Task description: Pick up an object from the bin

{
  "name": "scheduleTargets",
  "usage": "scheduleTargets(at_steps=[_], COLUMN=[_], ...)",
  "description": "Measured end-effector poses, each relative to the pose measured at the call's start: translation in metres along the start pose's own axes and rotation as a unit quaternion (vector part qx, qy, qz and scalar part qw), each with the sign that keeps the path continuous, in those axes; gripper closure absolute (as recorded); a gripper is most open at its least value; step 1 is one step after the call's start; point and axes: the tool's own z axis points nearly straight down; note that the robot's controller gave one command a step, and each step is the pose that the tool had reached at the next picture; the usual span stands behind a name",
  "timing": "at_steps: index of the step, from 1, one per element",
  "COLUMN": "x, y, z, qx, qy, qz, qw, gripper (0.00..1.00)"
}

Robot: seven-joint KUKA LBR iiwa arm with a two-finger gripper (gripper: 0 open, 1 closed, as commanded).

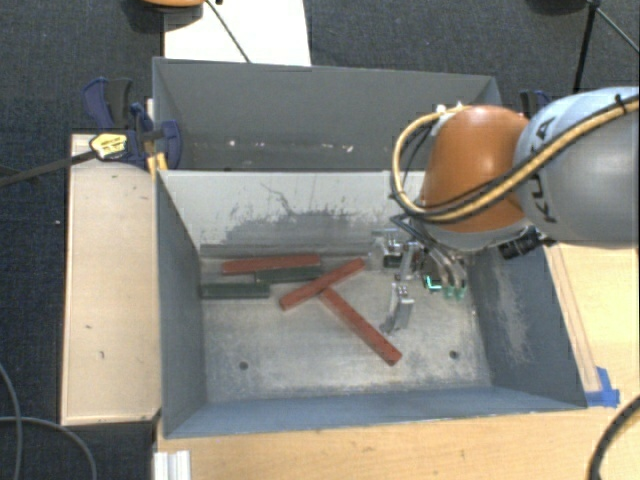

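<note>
Dark carpet (30, 298) was seen around a grey metal bin (182, 308), whose floor carried a few loose sticks and little else. At the left a dark green stick (235, 290) was laid flat, with a red-brown stick (272, 265) just behind it, both along the back wall. A slanted red-brown stick (322, 284) was crossed against the upper end of a long red-brown stick (360, 328), as scattered pieces would settle. At the right the claw (400, 313) was hung low just beside the long stick's lower half, probably because that end lay clear of the others. Whether the claw was spread or pressed together could not be told. Nothing was seen held in it.
</note>
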Motion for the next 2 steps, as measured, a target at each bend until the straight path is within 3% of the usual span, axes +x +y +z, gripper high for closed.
scheduleTargets(at_steps=[1,2], x=[-0.002,0.04], y=[0.0,-0.013], z=[-0.004,0.048], qx=[0.0,0.0], qy=[-0.0038,-0.0066], qz=[0.0,0.011], qw=[1.0,0.9999], gripper=[0.0,0.0])
